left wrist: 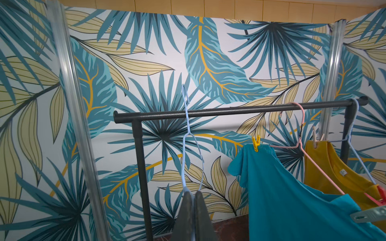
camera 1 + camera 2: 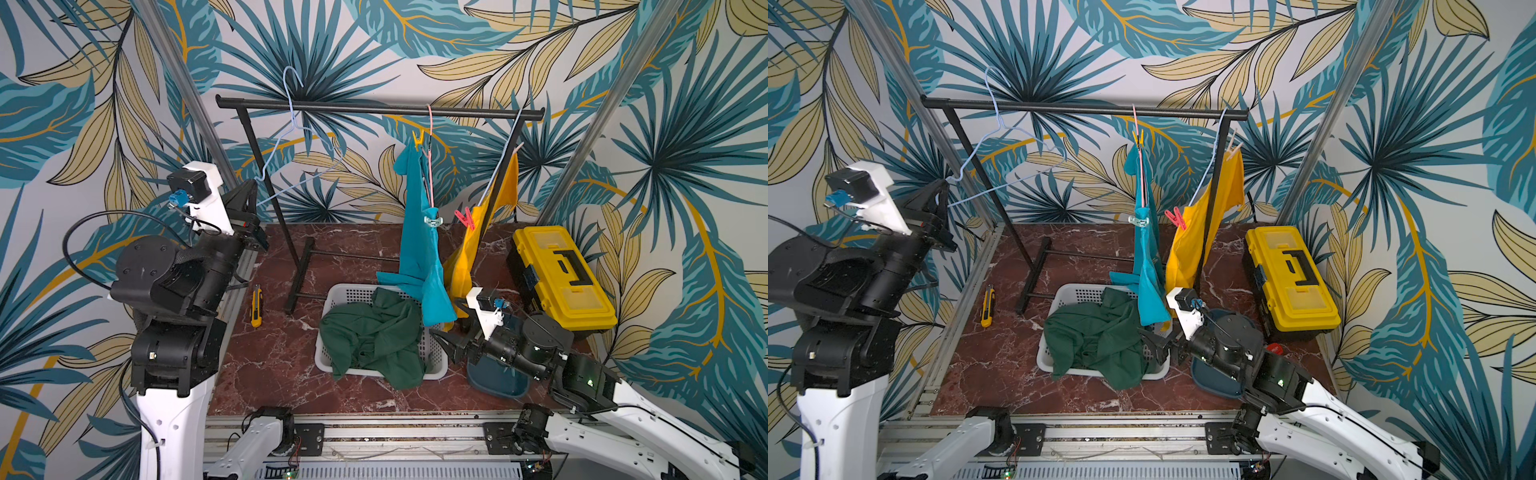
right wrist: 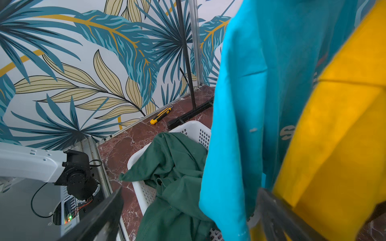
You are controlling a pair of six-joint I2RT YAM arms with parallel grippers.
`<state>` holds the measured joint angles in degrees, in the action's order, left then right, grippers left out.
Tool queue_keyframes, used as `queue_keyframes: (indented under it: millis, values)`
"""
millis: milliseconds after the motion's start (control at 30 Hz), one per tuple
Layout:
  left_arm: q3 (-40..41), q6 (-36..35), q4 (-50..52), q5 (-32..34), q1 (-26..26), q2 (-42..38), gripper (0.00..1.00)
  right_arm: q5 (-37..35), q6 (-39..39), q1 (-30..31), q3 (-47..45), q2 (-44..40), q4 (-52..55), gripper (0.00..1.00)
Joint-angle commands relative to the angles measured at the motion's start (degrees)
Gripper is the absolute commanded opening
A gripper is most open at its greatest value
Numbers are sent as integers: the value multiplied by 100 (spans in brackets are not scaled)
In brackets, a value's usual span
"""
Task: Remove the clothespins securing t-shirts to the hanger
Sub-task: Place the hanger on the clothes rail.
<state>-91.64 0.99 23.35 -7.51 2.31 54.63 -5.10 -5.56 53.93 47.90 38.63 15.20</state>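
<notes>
4 plastic clips (image 2: 433,219) | 3 limp cloth tees (image 2: 415,249) | thin wire hangers (image 1: 186,116)

Red-brown marble table (image 2: 270,357): white basket (image 2: 322,357) centre, yellow toolbox (image 2: 565,278) right edge, box cutter (image 2: 256,306) left edge, black rack foot (image 2: 298,276) behind, dark blue tray (image 2: 498,380) front-right.

Yellow toolbox (image 2: 563,276), utility knife (image 2: 256,306), white basket (image 2: 353,296)
</notes>
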Motion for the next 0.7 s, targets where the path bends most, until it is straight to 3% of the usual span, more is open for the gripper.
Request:
queue_keyframes:
  millis: [0,333,400,467,533,667]
  values:
    - [416,-229,49,522,-45,-94,0,10,3,-4,9,-134,-118,100]
    - [1221,-96,-60,877,-337,-126,2,-83,-16,-1,-33,-312,-8,99]
    - [1340,-17,-106,788,-380,-137,17,-104,-24,-5,-40,-334,-25,99]
    - [1479,22,-167,680,-387,-179,25,-105,-37,-3,-48,-339,-26,100]
    - [1582,60,-163,591,-388,-217,48,-129,-54,-5,-48,-348,-31,99]
    - [1835,153,-156,334,-389,-416,83,-161,-79,-8,-60,-382,-27,100]
